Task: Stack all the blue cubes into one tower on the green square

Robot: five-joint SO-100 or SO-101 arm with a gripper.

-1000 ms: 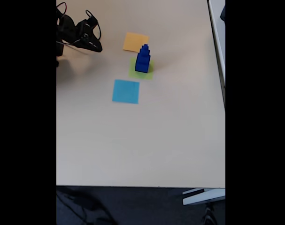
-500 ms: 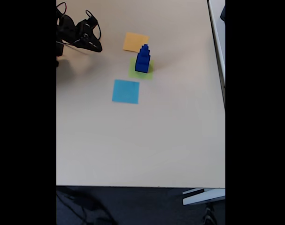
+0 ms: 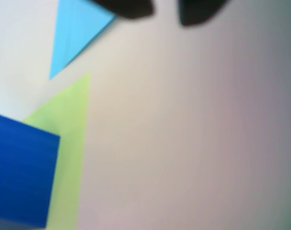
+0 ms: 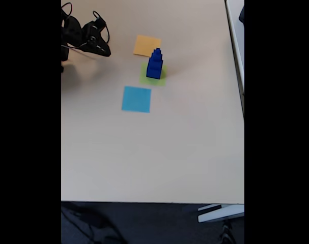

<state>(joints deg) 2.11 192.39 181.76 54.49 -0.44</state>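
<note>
Nothing visibly changes across the fixed views: no object shifts, and the arm (image 4: 85,38) shows no movement.

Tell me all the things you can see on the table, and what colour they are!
blue cubes: one tower, seemingly four cubes but too small to count surely, dark blue, standing on the green square, biggest at the bottom
green square: one, lime green, flat on the table, between the orange and light-blue squares in the fixed view
orange square: one, orange-yellow, flat, above the tower in the fixed view
light-blue square: one, light blue, flat, below and left of the tower
table: one, beige
arm: one, black, top left of the fixed view, away from the tower
gripper: one, dark jaws apart at the top of the wrist view, holding nothing
</note>
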